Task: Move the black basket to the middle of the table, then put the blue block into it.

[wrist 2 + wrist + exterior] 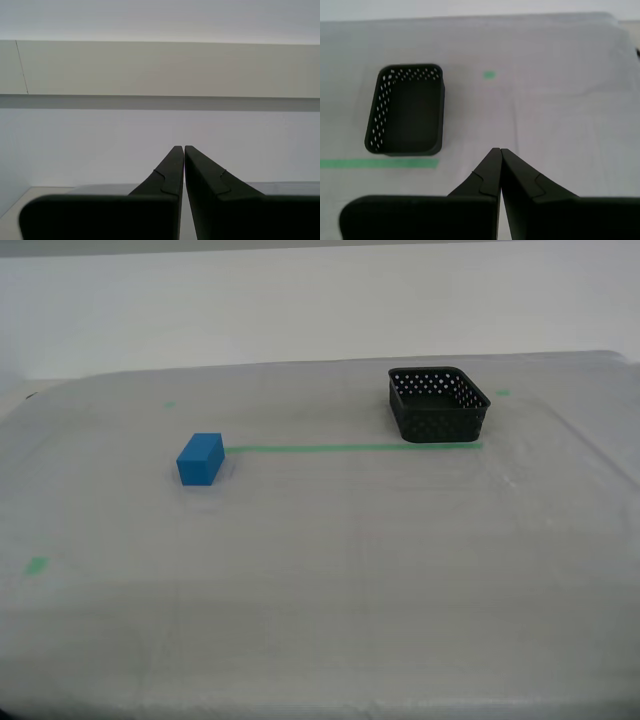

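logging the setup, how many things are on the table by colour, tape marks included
blue: 1, the blue block
black: 1, the black basket
green: 4, the tape line and three tape bits
total: 6

Basket [439,403] on bench [330,590], toward exterior view's right; block [200,459] well apart, toward its left, nearer camera.

On the pale cloth-covered table [330,590], the black basket [438,403], upright, perforated and empty, sits toward 1 o'clock at the green tape line's end, well apart from the solid blue block [201,460] toward 10 o'clock.
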`<state>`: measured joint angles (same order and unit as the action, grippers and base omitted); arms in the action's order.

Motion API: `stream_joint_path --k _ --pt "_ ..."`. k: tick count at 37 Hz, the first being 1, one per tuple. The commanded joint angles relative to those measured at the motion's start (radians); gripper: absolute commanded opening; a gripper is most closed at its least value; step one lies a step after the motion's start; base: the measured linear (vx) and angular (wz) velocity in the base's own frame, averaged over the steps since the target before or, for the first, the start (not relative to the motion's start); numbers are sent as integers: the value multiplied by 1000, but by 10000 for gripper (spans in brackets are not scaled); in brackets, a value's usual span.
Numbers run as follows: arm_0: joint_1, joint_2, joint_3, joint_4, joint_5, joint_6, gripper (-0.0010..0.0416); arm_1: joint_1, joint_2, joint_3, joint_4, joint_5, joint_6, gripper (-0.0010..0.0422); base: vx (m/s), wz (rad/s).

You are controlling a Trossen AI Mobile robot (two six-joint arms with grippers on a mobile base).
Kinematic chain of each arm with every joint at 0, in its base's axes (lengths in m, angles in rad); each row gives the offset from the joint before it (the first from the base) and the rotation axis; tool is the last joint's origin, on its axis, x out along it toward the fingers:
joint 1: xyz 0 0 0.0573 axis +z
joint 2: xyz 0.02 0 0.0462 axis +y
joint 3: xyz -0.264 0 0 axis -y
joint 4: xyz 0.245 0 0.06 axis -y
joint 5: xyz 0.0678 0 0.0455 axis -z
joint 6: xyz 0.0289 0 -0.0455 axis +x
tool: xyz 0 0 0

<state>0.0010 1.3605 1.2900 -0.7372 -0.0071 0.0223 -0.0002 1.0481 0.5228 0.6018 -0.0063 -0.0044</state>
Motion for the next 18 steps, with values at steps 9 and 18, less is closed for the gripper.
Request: stream_joint_path --k 9,18 --pt "8 183 214 -216 -134 10 -1 0 0 0 5 0 2 0 0 0" --pt "34 297 294 -260 -133 11 -1 0 0 0 5 0 2 0 0 0"
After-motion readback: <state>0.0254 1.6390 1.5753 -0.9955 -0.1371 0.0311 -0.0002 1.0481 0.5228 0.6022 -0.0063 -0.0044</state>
